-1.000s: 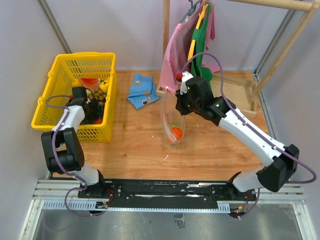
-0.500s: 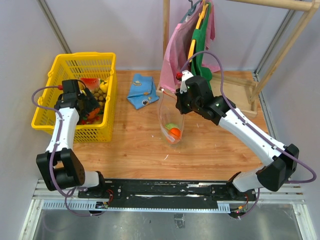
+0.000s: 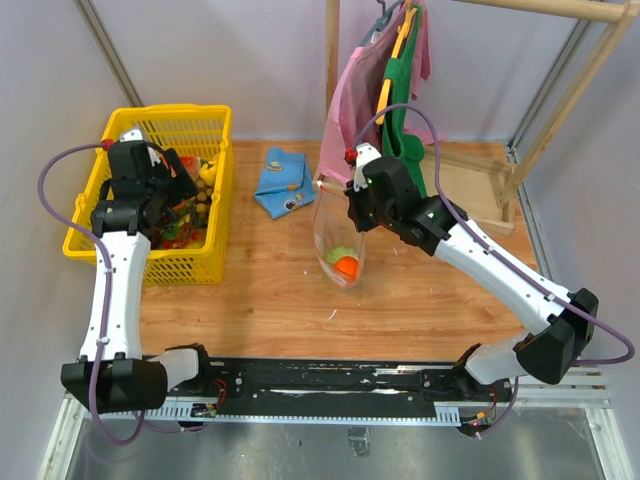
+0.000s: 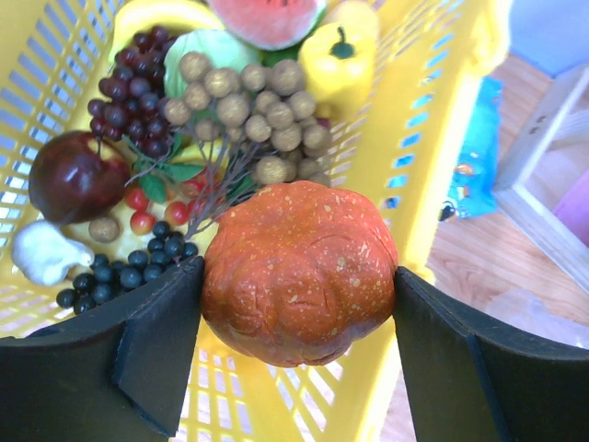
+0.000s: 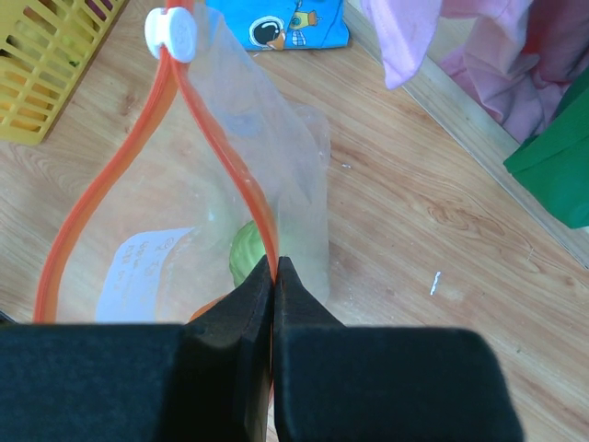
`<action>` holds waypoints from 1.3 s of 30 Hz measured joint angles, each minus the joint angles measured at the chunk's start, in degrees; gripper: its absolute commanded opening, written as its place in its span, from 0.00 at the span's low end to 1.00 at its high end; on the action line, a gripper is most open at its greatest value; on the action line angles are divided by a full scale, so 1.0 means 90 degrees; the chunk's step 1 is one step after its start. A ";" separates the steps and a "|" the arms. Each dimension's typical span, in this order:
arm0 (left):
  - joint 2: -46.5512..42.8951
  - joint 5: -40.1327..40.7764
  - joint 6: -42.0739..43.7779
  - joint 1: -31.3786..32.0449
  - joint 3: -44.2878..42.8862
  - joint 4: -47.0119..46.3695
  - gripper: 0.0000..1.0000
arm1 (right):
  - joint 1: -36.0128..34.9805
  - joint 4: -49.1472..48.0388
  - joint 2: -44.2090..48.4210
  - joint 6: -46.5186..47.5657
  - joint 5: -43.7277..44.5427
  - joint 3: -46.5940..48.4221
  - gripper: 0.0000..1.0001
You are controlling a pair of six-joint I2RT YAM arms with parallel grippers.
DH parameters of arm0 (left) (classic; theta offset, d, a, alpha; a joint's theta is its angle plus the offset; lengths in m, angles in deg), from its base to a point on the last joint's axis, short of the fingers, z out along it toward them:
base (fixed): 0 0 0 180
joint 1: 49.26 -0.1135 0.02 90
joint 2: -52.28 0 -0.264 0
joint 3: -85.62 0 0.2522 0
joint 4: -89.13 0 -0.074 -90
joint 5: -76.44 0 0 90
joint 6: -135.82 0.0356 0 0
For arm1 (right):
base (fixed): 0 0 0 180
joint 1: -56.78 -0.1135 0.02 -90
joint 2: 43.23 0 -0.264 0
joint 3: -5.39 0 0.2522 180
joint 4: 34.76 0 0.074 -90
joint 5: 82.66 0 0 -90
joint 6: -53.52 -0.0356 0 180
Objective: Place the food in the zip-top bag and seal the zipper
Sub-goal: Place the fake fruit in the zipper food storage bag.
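Two robot arms are bolted at the near edge of a wooden table (image 3: 420, 300). At the middle of the table the right gripper (image 5: 274, 276) has its black fingers pressed together, pinching the zipper (image 5: 216, 138), an orange-red strip along the top of the clear zip-top bag (image 5: 285, 175). The bag hangs from that pinch with its mouth spread in a long loop, and a white slider (image 5: 171, 34) sits at the loop's far end. Whether the bag's bottom touches the table cannot be told. A green piece (image 3: 341, 254) and an orange piece (image 3: 346, 266) lie touching each other at the bottom of the bag. On the left, the left gripper (image 4: 296, 313) has its fingers spread wide and clamped on either side of a lumpy orange-red fruit (image 4: 294, 249), held above the yellow basket (image 3: 95, 195) near its right wall. Below it the basket holds small dark berries (image 4: 129, 272), a white garlic bulb (image 4: 41, 253), a dark red apple (image 4: 74, 175), dark purple grapes (image 4: 133, 101), a cluster of tan balls (image 4: 248, 106), a pale green piece (image 4: 212, 51), a yellow pepper (image 4: 339, 60) and a watermelon slice (image 4: 267, 18). Farther back, between basket and bag, lies a folded blue cloth (image 3: 284, 180). At the rear, a pink garment (image 3: 350, 100) and a green garment (image 3: 405, 120) hang from a wooden rack (image 3: 560, 90).
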 measured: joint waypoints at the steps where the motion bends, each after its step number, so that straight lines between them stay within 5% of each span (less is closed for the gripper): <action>1: -0.0095 0.0005 0.0056 0.0070 -0.0097 0.0019 0.42 | -0.0044 0.0002 0.0000 0.0002 0.0039 0.0015 0.01; 18: -0.1059 -0.1467 0.0386 0.1649 -0.0459 -0.0272 0.34 | -0.0362 0.0036 0.0007 -0.0019 0.0471 0.0197 0.01; 34: -0.1377 -0.1693 0.0877 0.5090 0.0738 -0.2232 0.36 | -0.0403 0.0085 -0.0053 -0.0199 0.0515 0.0316 0.01; 39: -0.1365 -0.1688 0.1413 0.5656 0.1234 -0.2851 0.37 | -0.0403 0.0087 -0.0053 -0.0223 0.0515 0.0316 0.01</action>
